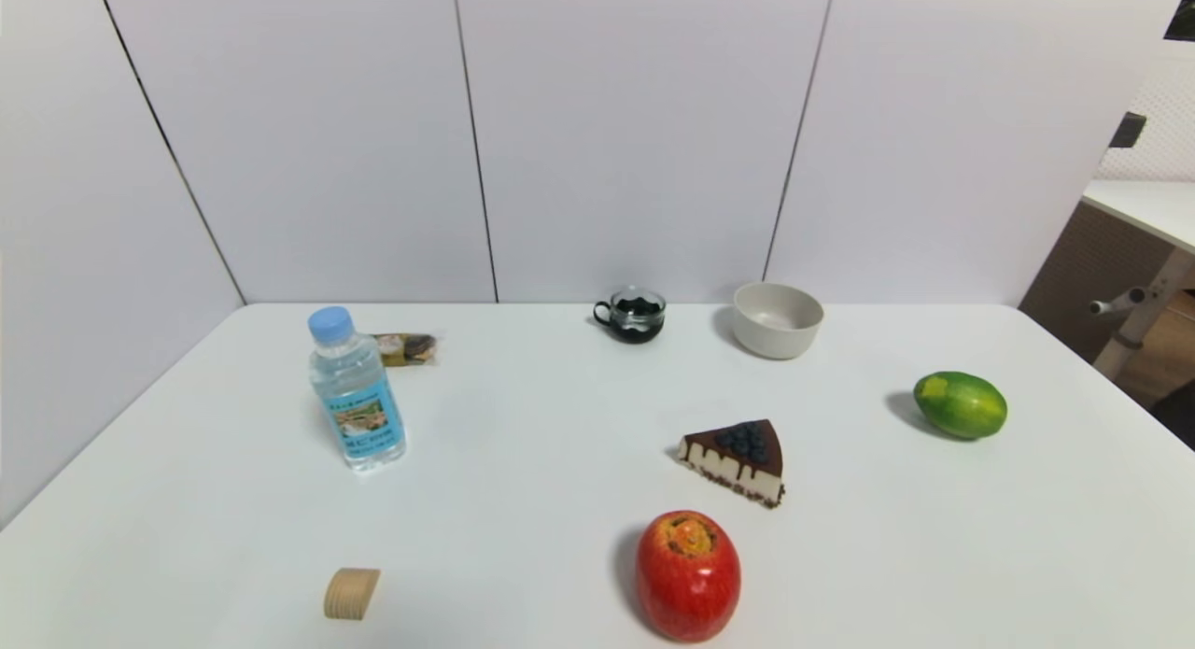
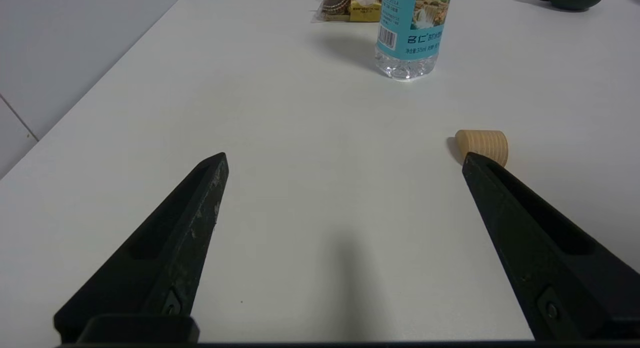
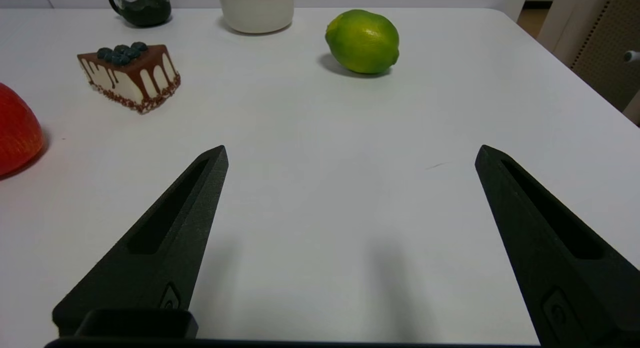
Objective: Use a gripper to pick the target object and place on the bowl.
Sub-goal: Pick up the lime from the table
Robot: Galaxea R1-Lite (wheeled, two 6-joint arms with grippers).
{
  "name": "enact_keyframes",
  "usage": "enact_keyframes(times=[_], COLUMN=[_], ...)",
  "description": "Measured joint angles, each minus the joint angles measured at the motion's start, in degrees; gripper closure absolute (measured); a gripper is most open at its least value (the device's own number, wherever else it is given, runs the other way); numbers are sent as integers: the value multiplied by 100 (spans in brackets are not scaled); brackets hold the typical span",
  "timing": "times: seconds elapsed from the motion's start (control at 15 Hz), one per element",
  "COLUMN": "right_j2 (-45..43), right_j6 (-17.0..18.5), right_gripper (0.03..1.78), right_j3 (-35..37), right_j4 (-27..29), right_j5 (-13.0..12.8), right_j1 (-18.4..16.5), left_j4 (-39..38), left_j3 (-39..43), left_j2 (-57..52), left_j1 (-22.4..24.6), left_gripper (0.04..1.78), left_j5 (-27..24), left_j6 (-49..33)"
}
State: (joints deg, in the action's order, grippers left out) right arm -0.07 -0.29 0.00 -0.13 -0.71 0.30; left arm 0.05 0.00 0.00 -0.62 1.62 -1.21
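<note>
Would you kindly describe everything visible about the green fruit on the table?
The green fruit is a glossy, smooth oval with a yellowish patch, whole and lying on its side on the white table toward the robot's right. Nothing touches it but the table; the bowl stands apart, farther back.

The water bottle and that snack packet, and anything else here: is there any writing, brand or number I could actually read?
Water bottle: its blue label has a barcode and a line of pale characters beside a waterfall picture, all too small and stylised to read with confidence.
Snack packet: a yellow patch carries print, too blurred to read.
Green fruit, bowl, cake slice, apple, dark cup: no writing visible.
</note>
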Motion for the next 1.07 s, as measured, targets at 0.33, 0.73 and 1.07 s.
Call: enact_keyframes(times=[0.33, 0.73, 1.07], right_j2=[0, 244, 1840], right_j6=[161, 9, -434], right_gripper=[10, 10, 10], right_j3=[0, -372, -2081], right_j4=[-20, 27, 49], right_j5=[-26, 24, 46], right_j1=[2, 2, 63], left_j4=[0, 2, 2], left_j3=[0, 0, 0], left_j2=[0, 0, 0], left_j1=[0, 0, 2], left_gripper=[13, 13, 13], left_j5=[2, 0, 0], left_j6=[0, 2, 2])
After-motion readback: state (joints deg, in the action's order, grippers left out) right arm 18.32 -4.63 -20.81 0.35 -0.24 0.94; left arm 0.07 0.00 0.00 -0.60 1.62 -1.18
